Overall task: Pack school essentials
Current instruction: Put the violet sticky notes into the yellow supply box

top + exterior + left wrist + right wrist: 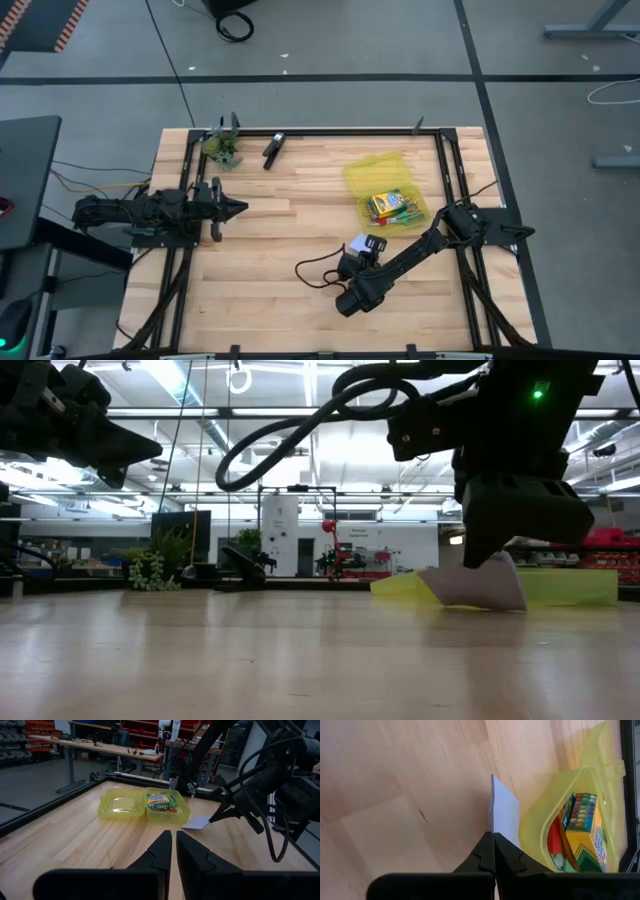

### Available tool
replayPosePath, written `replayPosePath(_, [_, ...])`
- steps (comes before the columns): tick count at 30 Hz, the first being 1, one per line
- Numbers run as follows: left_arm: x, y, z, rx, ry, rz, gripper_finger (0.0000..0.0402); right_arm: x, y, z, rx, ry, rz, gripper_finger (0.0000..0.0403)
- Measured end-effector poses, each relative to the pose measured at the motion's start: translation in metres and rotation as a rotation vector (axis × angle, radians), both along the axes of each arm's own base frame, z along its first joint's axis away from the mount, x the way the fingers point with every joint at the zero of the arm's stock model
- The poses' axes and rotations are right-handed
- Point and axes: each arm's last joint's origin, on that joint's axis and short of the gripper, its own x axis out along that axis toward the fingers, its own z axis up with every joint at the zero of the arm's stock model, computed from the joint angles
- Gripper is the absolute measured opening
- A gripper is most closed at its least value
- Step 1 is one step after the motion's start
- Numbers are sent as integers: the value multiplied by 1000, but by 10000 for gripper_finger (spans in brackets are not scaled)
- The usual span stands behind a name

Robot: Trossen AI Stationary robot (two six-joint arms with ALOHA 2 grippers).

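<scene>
A pale blue square note pad [504, 810] is in my right gripper [493, 836], just beside the open yellow see-through case [392, 190]. The case base holds the yellow-green crayon box [585, 827] and green-handled scissors [405, 212]; its lid [374, 170] lies open toward the far edge. The right gripper [372, 244] is near the table's middle right and shut on the pad [359, 243]. My left gripper [238, 208] waits shut over the table's left side. The pencil, pen and eraser cannot be made out. My right gripper pinches the note pad at one edge [492, 831] between its two fingers, the fingertips [488, 556] coming down on it from above. The pad [478, 586] sits tilted below the fingers. Its low edge [505, 606] is at the table top; whether it touches, I cannot tell.
A black clip-like object [272, 148] and a small green leafy clump [224, 148] lie near the far left edge. A black cable [312, 270] loops over the table by the right arm. Bare wood stretches between the two arms and toward the near edge.
</scene>
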Motion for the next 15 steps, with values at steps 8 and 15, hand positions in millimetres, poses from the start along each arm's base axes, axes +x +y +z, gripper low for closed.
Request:
replayPosePath(8, [0, 0, 0, 0, 0, 0, 25, 0, 0, 0, -2, 18, 22, 1])
replayPosePath(15, [0, 0, 0, 0, 0, 0, 32, 0, 0, 0, 1, 35, 51, 1])
